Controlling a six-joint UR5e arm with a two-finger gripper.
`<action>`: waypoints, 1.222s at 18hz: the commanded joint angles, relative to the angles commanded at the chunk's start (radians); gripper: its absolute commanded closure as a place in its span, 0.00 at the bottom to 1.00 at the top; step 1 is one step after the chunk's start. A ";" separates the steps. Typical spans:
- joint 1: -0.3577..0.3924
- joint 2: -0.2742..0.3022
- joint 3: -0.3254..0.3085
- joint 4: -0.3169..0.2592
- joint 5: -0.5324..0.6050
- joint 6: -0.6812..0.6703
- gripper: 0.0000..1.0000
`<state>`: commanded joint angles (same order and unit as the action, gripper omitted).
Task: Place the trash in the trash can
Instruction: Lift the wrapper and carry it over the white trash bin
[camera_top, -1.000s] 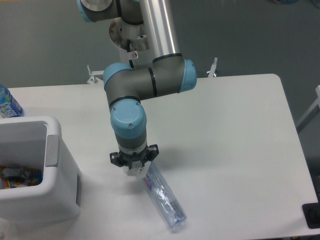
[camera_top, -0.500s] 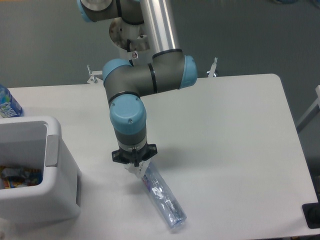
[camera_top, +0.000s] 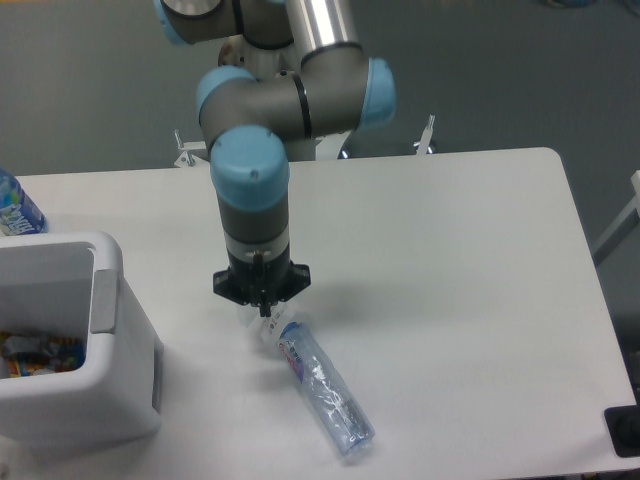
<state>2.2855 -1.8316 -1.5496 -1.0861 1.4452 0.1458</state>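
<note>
The slim clear plastic bottle (camera_top: 322, 390) lies slanted on the white table, its base toward the front edge and its neck end up by my gripper. My gripper (camera_top: 264, 325) points straight down over that neck end. Its fingers are mostly hidden under the wrist and look closed on the crumpled white wrapper. The white trash can (camera_top: 120, 400) stands at the front left, well left of the gripper, with colourful items (camera_top: 40, 355) inside. The crumpled white wrapper is visible.
An upright bottle with a bright blue label (camera_top: 15, 208) stands at the left edge behind the bin. A black object (camera_top: 625, 430) sits at the front right corner. The table's right edge (camera_top: 585, 260) runs close to a grey frame.
The arm has straightened and the wrist has risen and shifted slightly left. The crumpled white wrapper has followed it up and left, while the bottle stays on the table.
</note>
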 joint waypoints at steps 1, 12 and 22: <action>0.012 0.000 0.028 0.000 -0.021 -0.005 1.00; 0.121 0.044 0.200 0.129 -0.183 -0.141 1.00; 0.037 0.100 0.261 0.138 -0.197 -0.207 1.00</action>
<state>2.3227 -1.7319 -1.2886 -0.9480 1.2487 -0.0614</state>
